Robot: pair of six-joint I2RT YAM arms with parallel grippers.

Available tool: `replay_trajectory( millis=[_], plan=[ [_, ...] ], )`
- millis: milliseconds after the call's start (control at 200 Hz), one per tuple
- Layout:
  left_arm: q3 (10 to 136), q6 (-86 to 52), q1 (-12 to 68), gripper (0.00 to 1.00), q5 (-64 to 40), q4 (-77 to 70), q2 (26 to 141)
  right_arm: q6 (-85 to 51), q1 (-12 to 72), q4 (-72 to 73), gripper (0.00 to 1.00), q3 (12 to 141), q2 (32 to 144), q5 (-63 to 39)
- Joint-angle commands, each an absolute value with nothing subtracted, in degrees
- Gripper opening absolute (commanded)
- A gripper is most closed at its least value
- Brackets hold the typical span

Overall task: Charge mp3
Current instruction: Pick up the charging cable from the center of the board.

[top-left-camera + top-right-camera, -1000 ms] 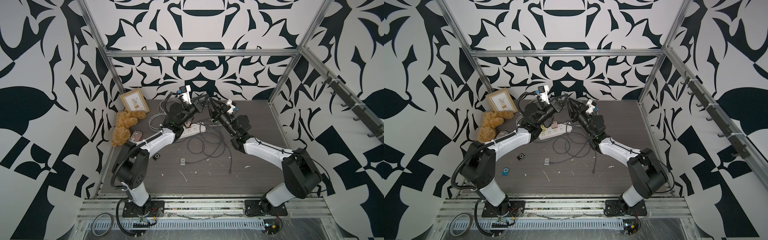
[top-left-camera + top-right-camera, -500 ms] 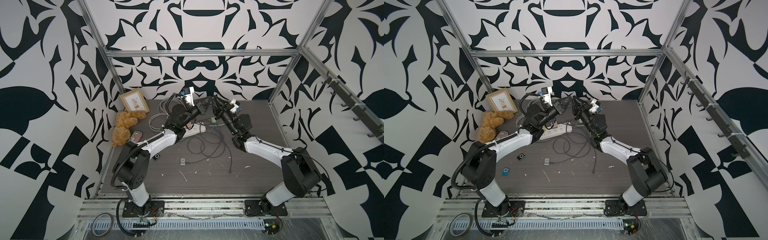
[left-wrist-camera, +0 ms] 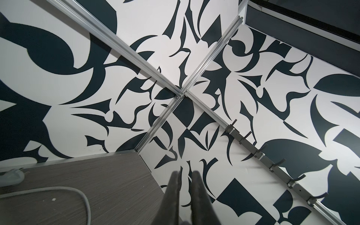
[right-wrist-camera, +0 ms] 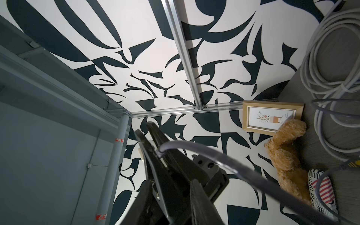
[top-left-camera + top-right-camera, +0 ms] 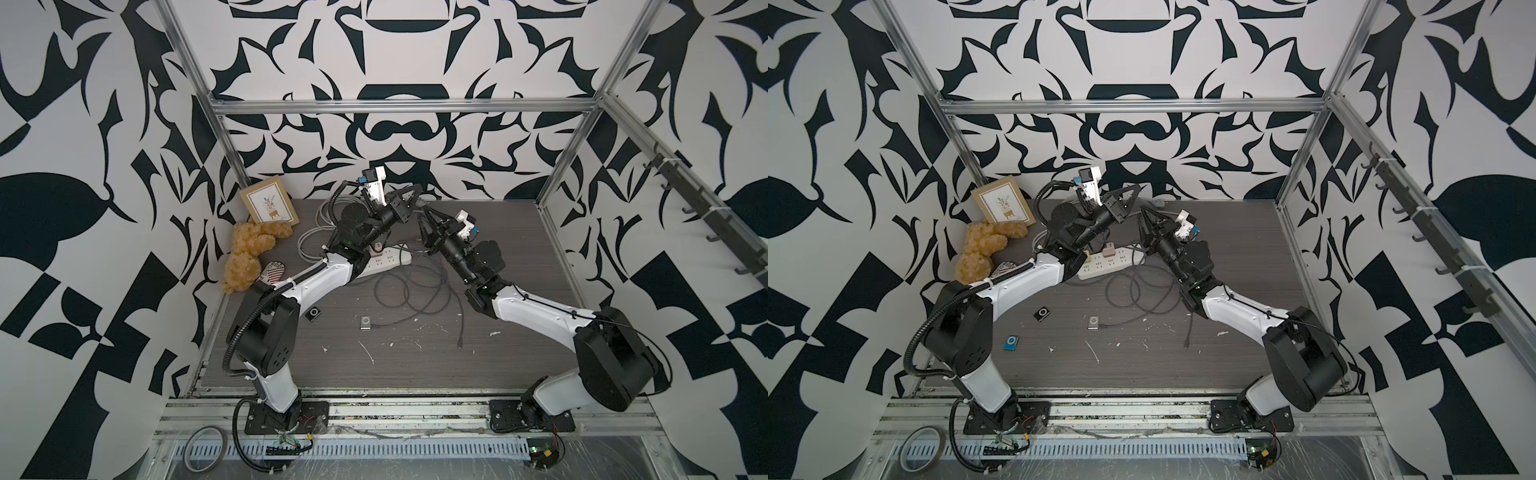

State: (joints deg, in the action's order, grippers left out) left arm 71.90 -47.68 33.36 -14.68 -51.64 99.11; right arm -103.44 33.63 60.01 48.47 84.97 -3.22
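Right fingers lower, ajar, touching cable

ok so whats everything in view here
power strip: 1, white, back centre
plug adapter: 1, pinkish, in strip
black mp3: 1, black, left of centre
silver mp3: 1, silver, centre
blue mp3: 1, blue, front left
dark cables: tangle, dark grey, centre
grey cord: 1 coil, grey, back left
teddy bear: 1, tan, left edge
picture frame: 1, wooden, back left corner
tape roll: 1, translucent, front ledge left
left fingers: pair, black, raised mid-back
right fingers: pair, black, raised mid-back
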Motion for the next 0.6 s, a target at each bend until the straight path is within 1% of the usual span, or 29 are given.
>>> replay_trajectory(
  millis=[0, 205, 390, 595],
  plan=[
    [72.24, -47.30, 33.57, 0.00, -15.32, -54.72, 99.60, -103.63, 33.31, 62.43, 0.36, 50.35, 85.22, -2.56],
    [68.99, -47.29, 33.88, 0.00, -15.42, -55.44, 98.02, -103.80, 32.03, 63.22, 0.36, 53.60, 87.69, -3.33],
    [67.95, -47.07, 34.28, 0.00, -15.55, -54.93, 97.56, -102.77, 31.14, 61.72, 0.36, 54.64, 87.37, -3.88],
    [67.50, -47.28, 34.77, 0.00, -16.24, -57.53, 97.82, -103.66, 30.67, 62.33, 0.36, 53.81, 88.08, -3.64]
  ],
)
